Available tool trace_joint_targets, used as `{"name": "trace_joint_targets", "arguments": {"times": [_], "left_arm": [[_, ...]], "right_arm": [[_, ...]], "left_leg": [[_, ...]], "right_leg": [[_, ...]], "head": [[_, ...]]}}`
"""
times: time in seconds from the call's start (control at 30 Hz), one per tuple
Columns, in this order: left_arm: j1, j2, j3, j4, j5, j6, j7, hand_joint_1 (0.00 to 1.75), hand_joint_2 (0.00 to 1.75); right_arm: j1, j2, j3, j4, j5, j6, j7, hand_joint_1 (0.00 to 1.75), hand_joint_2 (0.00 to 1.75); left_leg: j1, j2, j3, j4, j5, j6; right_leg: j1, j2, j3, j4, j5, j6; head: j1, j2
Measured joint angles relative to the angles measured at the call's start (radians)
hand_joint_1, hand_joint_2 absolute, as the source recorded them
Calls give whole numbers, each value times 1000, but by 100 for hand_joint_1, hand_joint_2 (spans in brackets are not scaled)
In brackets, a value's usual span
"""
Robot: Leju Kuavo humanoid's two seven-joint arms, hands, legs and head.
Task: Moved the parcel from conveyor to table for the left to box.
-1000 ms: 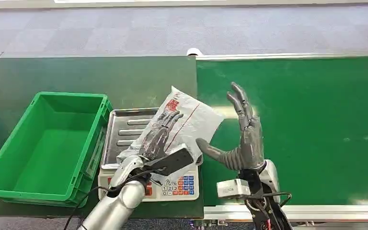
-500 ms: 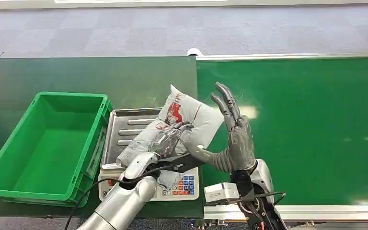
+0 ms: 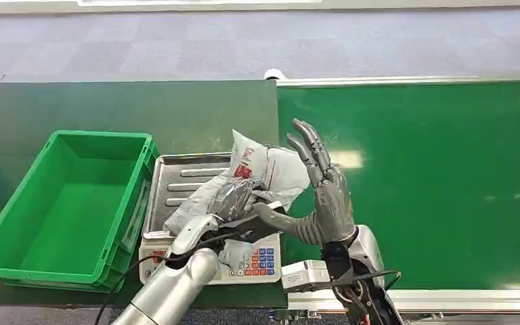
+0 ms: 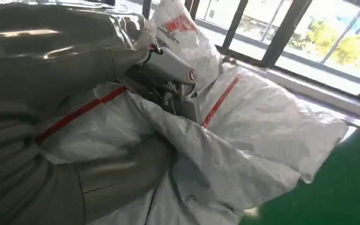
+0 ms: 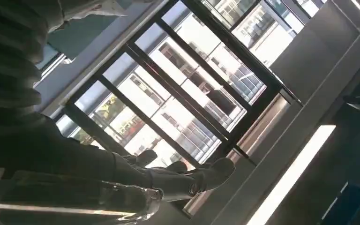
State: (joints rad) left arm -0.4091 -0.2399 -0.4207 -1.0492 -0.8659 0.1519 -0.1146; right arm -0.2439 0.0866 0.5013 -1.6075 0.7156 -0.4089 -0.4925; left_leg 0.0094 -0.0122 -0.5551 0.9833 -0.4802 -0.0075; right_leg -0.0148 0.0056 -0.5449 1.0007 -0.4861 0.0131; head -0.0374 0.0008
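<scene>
Parcel (image 3: 257,177), a white plastic mailer with red print, lies crumpled over the steel pan of the scale (image 3: 176,183) on the desk (image 3: 108,105), at 3 o'clock from the green crate (image 3: 68,203). Left hand (image 3: 233,198) grips its crumpled plastic. Right hand (image 3: 321,193) stands fingers spread at the parcel's 3 o'clock edge, over the conveyor (image 3: 433,176), thumb clear of the parcel.
</scene>
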Motion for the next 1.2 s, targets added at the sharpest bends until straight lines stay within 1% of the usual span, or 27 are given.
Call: {"name": "trace_joint_targets", "arguments": {"times": [0.07, 0.17, 0.27, 0.37, 0.5, 0.67, 0.87, 0.97, 1.1, 1.2], "left_arm": [[33, 8, 5, -68, 47, 46, -68, 175, 175], [94, 27, 27, -207, 156, 164, -188, 175, 175], [147, 37, 29, -348, 235, 273, -311, 175, 175], [184, 49, 39, -461, 297, 371, -383, 175, 175], [225, 64, 61, -560, 341, 464, -436, 175, 175], [239, 80, 113, -602, 371, 528, -434, 175, 175], [247, 82, 198, -598, 326, 539, -412, 175, 175], [245, 73, 248, -586, 215, 539, -348, 175, 175], [210, 58, 387, -512, -16, 539, -233, 175, 175], [188, 56, 469, -464, -60, 539, -197, 175, 175]], "right_arm": [[2, 0, 0, 0, 0, 6, 0, 0, 175], [6, 2, 11, -21, -9, 12, -11, 0, 175], [13, -4, -1, -23, -8, 13, -3, 0, 175], [15, -4, -1, -23, -8, 11, -4, 0, 175], [22, -10, -1, -21, -14, 1, -9, 0, 175], [27, -17, -1, -19, -16, -15, -15, 0, 175], [39, -21, -1, -19, -16, -30, -15, 0, 175], [41, -22, -1, -19, -15, -33, -18, 0, 175], [41, -23, 0, -17, -15, -34, -23, 0, 175], [41, -24, 0, -12, -15, -34, -24, 0, 175]], "left_leg": [[0, 0, -1, 0, 0, 0], [0, 1, -3, 0, 0, 0], [0, -1, -5, 0, 0, 0], [0, 1, -5, 0, 0, 0], [0, 0, -5, 0, 0, 0], [0, 0, -5, 0, 0, 0], [0, 0, -5, 0, 0, 0], [0, 1, -5, 0, 0, 0], [0, 1, -5, 0, 0, 0], [1, 1, -4, 0, 0, 0]], "right_leg": [[0, 0, -1, 0, 0, 0], [0, 2, -4, 0, 0, 0], [1, -1, -5, 0, -1, 0], [1, 1, -5, 0, -1, 0], [0, 1, -5, 0, -1, 0], [0, 1, -5, 0, -1, 0], [0, 1, -5, 0, -1, 0], [0, 1, -5, 0, -1, 0], [1, 1, -5, 0, 0, 0], [1, 1, -5, 0, 0, 0]], "head": [[0, 0], [0, 0], [1, 0], [0, 0], [0, 0], [0, 0], [0, 0], [0, 0], [0, 0], [0, 0]]}}
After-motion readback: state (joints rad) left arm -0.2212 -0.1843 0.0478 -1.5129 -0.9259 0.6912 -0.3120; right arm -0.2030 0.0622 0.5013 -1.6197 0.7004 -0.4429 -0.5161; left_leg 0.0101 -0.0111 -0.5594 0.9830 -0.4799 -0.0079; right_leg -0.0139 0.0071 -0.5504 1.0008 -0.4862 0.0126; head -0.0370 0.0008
